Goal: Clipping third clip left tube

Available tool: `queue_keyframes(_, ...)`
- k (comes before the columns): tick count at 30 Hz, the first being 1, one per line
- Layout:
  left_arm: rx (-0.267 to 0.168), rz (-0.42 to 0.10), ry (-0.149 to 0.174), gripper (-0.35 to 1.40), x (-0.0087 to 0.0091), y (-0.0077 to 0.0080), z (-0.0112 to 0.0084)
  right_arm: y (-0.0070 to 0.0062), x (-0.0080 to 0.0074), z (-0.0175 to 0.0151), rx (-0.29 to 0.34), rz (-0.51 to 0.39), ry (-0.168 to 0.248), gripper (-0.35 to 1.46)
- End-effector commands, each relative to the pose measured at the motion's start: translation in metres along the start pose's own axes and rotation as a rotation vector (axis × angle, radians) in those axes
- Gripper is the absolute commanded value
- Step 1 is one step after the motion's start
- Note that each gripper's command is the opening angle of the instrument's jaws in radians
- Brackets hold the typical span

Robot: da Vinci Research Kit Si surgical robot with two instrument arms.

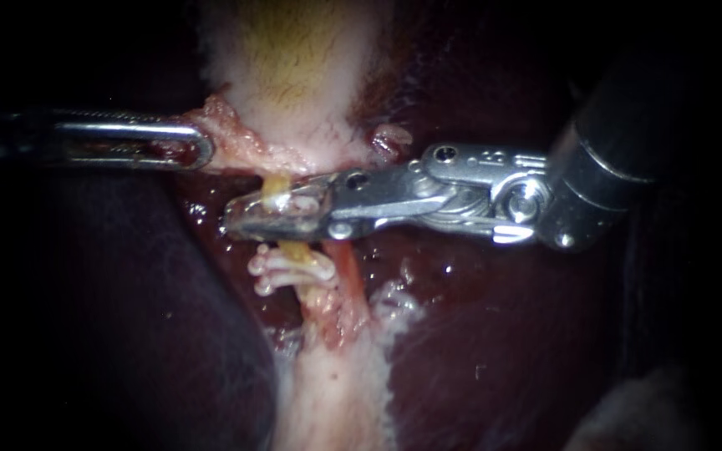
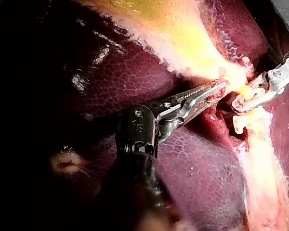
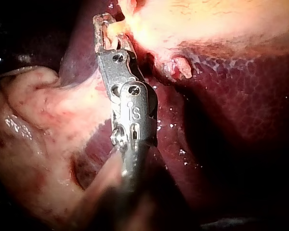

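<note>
Liver (image 1: pixel 503 334) dark | left instrument (image 1: pixel 198 150) grips gallbladder (image 1: pixel 294 67) | right instrument (image 1: pixel 248 219) half-hides left tube (image 1: pixel 292 249)

Right instrument (image 1: pixel 240 215) around left tube (image 1: pixel 276 187) — clips (image 1: pixel 290 267) below.

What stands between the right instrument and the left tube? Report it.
Nothing visible: the left tube already runs through the right instrument's tip, above two clips. The left instrument grips the gallbladder's edge, off to the side.

Small marks on right instrument (image 3: pixel 109 34)
</note>
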Motion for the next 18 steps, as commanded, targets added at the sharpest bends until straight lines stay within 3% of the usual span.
queue_keyframes(1,0.0,0.0,0.0,-0.35,0.0,0.0,0.0,0.0001,0.0,-0.0001,0.024,0.013,-0.014,-0.35)
queue_keyframes(5,0.0,0.0,0.0,-0.35,0.0,0.0,0.0,0.0,-0.0002,-0.0001,0.033,0.047,-0.059,-0.35)
queue_keyframes(18,0.0,0.0,0.0,-0.35,0.0,-0.0001,0.0,0.0004,-0.0006,-0.0001,0.04,0.071,-0.062,-0.35)
